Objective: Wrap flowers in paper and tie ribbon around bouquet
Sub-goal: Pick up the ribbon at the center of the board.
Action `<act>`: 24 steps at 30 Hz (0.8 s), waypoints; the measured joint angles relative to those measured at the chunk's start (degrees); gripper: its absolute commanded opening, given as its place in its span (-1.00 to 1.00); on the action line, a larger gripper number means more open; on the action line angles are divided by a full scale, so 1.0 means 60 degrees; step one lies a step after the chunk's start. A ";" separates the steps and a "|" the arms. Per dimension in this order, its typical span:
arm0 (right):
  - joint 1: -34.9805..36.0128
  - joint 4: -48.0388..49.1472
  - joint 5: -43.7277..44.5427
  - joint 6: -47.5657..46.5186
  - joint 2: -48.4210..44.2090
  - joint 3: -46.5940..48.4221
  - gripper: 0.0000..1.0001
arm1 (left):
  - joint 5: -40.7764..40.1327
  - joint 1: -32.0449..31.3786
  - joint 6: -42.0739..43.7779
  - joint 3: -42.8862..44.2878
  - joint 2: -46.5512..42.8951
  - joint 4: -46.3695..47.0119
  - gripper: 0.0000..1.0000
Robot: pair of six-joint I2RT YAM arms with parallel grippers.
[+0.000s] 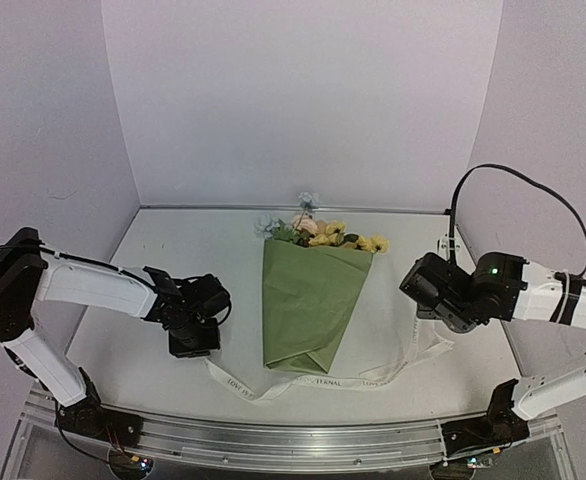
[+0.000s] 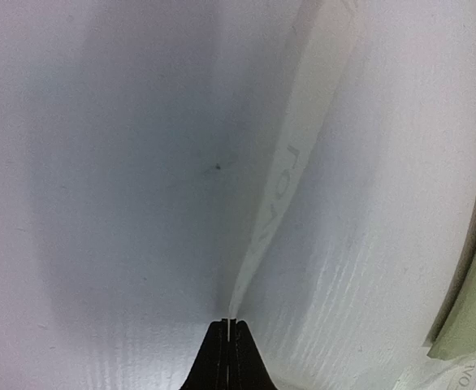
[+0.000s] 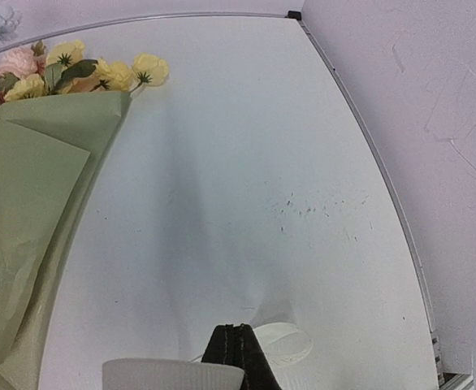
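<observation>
One white tabletop [image 1: 173, 260] carries it all. Mid-tabletop lies the bouquet [image 1: 308, 300], an olive cone with its narrow tip toward the near edge and the flowers [image 1: 323, 235] poking out toward the far edge. I'd judge it light, easily crushed and easily nudged, so I'd leave the cone itself alone. The ribbon [image 1: 313, 380] runs along the near edge and passes the tip; whether under or just beside it I can't tell. It looks limp, thin and likely slippery, best pinched flat near its ends. My left tool [image 2: 231, 329] is clenched on one end. My right tool [image 3: 238, 335] is clamped too, apparently on the other end, with slack looped beside it.
</observation>
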 measured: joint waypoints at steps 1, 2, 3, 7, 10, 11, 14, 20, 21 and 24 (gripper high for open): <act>-0.0059 0.0019 0.0040 -0.0074 -0.0133 0.0000 -0.96 | -0.0225 -0.0002 0.0002 0.0136 -0.0067 -0.0273 -1.00; -0.0143 0.0035 0.0081 -0.0183 -0.0282 0.0004 -0.96 | -0.0501 0.0003 0.0016 0.0335 -0.0168 -0.0613 -1.00; -0.0266 0.0030 0.0140 -0.0323 -0.0446 0.0023 -0.96 | -0.0829 0.0017 0.0061 0.0625 -0.0351 -0.0952 -1.00; -0.0996 -0.0077 0.0674 -0.1316 -0.1326 0.0799 -0.96 | -0.2076 0.0064 0.0512 0.2638 -0.1503 -0.1948 -0.99; -0.1348 -0.0094 0.1368 -0.2215 -0.2036 0.2056 -0.95 | -0.2930 0.0070 0.0892 0.4397 -0.2508 -0.2074 -1.00; -0.1396 -0.0067 0.1629 -0.2525 -0.2246 0.2526 -0.95 | -0.3158 0.0070 0.1028 0.4822 -0.2846 -0.2073 -1.00; -0.1437 -0.0082 0.2358 -0.3634 -0.2580 0.4135 -0.97 | -0.3771 0.0070 0.1352 0.5709 -0.3824 -0.2113 -1.00; -0.1473 0.0144 0.2420 -0.5634 -0.2516 0.6294 -0.99 | -0.4745 0.0122 0.1301 0.5825 -0.4376 -0.2753 -1.00; -0.1480 0.0091 0.2142 -0.5746 -0.2475 0.6217 -1.00 | -0.4846 0.0173 0.1170 0.5612 -0.4401 -0.2935 -1.00; -0.1485 -0.0125 0.1179 -0.5665 -0.2137 0.5507 -1.00 | -0.5046 0.0551 0.0714 0.4643 -0.4622 -0.3547 -1.00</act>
